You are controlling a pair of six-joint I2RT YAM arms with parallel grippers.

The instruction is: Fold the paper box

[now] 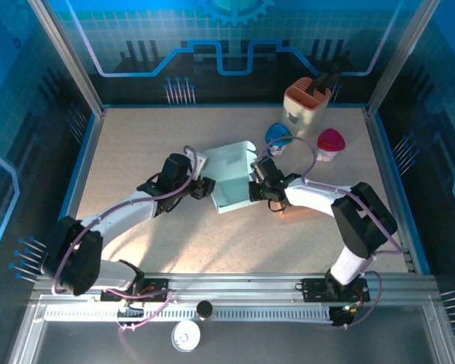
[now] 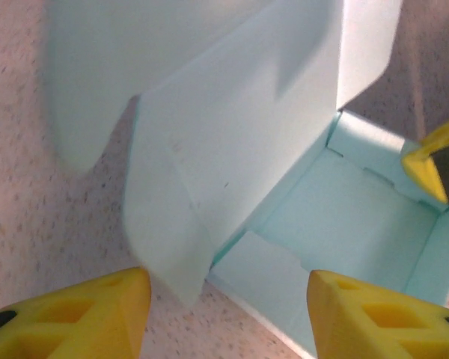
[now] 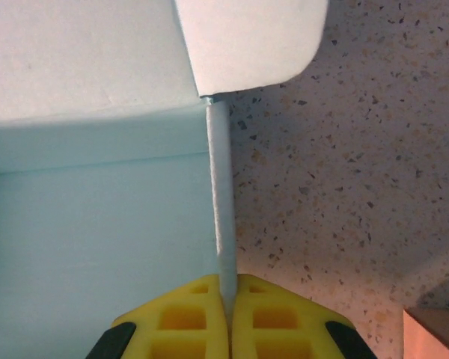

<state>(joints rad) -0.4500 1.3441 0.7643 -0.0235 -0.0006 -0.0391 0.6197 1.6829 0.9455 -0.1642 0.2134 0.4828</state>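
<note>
Paper box: pale teal paper box (image 1: 231, 178), half formed. It sits on the worktop (image 1: 136, 144) between the two hands, with its tray open upward and one tall panel standing.
Right hand: the right hand (image 3: 228, 303) is pinched down on the box's thin side wall. The card edge runs straight away from between its closed pads, and the tray floor lies to the hand's left.
Left hand: the left hand (image 2: 224, 314) has its jaws standing apart and grips nothing. A loose flap (image 2: 172, 254) hangs just ahead of it, nearer its left finger (image 2: 82, 318), and the open tray lies ahead and to its right.
Step in hand: judged from this, the right hand anchors the wall while the left lines up on the loose flap to fold it inward.
Doing it well: hold the right pinch steady and low so the tray cannot slide. Bring the left hand forward until the flap sits squarely between both pads, then close near the crease — not at the free corner. Turn the flap along the scored line toward the tray.
Risk: thin card buckles easily, so a grip at the rounded tip would likely bend it off the crease. Pulling against the anchor could tear or drag the box.
Beyond the right hand: a blue cup (image 1: 278, 138), a red cup (image 1: 330, 144) and a beige holder (image 1: 307, 105) stand apart from the box — not in the way.
</note>
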